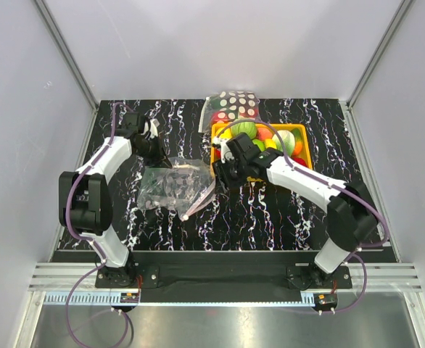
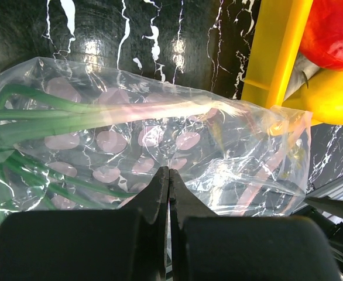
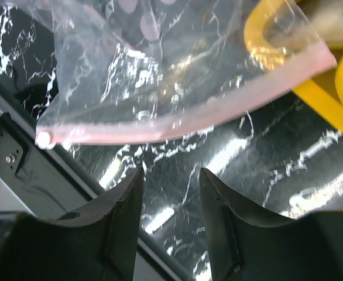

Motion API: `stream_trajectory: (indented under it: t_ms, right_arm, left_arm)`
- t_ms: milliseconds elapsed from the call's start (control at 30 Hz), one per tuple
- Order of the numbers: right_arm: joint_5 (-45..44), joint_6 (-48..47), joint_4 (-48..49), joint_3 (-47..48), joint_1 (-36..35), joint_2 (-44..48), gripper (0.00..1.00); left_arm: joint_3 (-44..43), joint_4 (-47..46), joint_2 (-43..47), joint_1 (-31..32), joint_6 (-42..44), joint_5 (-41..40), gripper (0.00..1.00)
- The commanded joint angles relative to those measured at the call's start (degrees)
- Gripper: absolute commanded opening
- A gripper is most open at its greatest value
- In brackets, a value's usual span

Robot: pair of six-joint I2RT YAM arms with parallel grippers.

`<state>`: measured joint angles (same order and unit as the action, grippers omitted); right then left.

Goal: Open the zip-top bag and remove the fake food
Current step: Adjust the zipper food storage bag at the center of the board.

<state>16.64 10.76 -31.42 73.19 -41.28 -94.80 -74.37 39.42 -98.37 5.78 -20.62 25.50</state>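
Left end effector [image 2: 169, 178] is together, empty, hovering above the crinkly clear zip-top bag [image 1: 175, 185]. The bag lies mid black marbled counter [image 1: 270, 210], left of the yellow plastic tray [image 1: 306, 143]. Right end effector [image 3: 171, 172] is apart, with the pink zip strip [image 3: 183, 120] just beyond its tips. I'd push in, catch one lip only, then peel right.

Counts:
- Bags: two, including the polka-dot bag [image 1: 232, 104].
- Tray: one.
- Green toy scallion bunch [image 2: 72, 108]: one, bagged.
- Tray toys: several, can't count.

Ahead of my black right claw [image 3: 170, 172], the clear crinkly plastic zip-top bag [image 3: 160, 76] shows a pink zip strip [image 3: 189, 122] and faint mauve dots. Under the claw, black marbled tabletop [image 3: 218, 164], white veins. Right of it, a yellow plastic tray [image 3: 326, 108] of red, yellow, green glossy toy food [image 1: 245, 130].
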Motion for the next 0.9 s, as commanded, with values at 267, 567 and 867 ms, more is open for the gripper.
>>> stream_trajectory:
  t_ms: [267, 567, 867]
  right_arm:
    - [0.41, 1.45, 18.66, -4.02, -0.82, -5.47, 0.5]
    - [4.18, 4.09, 33.24, -7.36, -1.0, -6.62, 0.53]
    - [7.7, 5.05, 43.45, -5.51, -1.17, -13.73, 0.57]
  left_arm:
    - [1.33, -2.68, 0.28, -0.16, -1.35, 2.1, 0.0]
    - [1.42, -2.33, -0.33, -0.16, -0.65, 3.5, 0.0]
    - [4.13, -5.4, 0.46, 0.2, -0.91, 11.05, 0.0]
